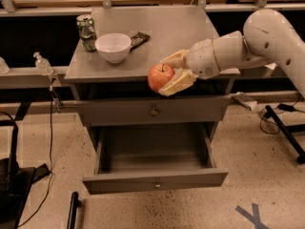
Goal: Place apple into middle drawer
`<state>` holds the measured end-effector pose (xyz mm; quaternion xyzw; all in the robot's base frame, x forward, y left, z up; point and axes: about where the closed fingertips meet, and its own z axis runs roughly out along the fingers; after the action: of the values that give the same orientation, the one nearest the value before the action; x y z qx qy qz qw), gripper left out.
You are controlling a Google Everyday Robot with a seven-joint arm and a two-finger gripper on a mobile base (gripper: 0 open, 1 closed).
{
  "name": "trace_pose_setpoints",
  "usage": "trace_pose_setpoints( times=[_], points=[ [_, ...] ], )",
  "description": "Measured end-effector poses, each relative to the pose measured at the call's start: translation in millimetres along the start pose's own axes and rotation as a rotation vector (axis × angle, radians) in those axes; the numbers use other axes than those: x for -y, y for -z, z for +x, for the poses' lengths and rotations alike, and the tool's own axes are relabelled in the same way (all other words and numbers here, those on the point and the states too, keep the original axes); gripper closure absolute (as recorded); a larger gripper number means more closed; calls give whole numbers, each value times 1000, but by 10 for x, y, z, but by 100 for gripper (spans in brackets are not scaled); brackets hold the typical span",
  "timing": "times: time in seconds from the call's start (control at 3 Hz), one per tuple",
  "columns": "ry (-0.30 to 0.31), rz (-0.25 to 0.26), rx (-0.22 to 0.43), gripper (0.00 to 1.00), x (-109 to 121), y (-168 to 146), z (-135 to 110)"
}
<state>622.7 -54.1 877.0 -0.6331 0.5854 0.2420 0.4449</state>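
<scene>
While the gripper (167,76) hangs at the front edge of the cabinet top (181,27), its two cream fingers (177,81) are clamped on the apple (159,77), one over the fruit's upper right side and the other under its lower right side. The apple, stem up, is right at the lip of the top, a little right of centre. I cannot tell whether it touches the surface. The white arm (267,32) reaches in from the right, its wrist lying across the cabinet's right front corner.

Just below the apple, the upper drawer (119,112) is closed, with a small knob at the centre of its front. Under that, the middle drawer (190,179) is pulled well out toward the camera, its grey floor and side walls in view and its own knob (157,184) in the middle of the front panel. The apple is above this drawer's opening and well apart from it, with the closed drawer front between them.

On the left part of the cabinet top stands a white bowl (113,46), with a green can (86,31) just beside it on the left and a dark flat object (139,39) close against its right rim. A small clear bottle (43,63) stands on the ledge left of the cabinet, and a blue tape cross (252,216) marks the speckled floor (267,166) at lower right
</scene>
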Motion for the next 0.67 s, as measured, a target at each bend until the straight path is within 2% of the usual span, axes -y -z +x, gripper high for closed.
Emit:
trace_pose_setpoints(
  times=[0.33, 0.67],
  points=[
    [-3, 2, -8, 100, -1, -13, 27],
    [-14, 12, -42, 100, -13, -56, 143]
  ],
)
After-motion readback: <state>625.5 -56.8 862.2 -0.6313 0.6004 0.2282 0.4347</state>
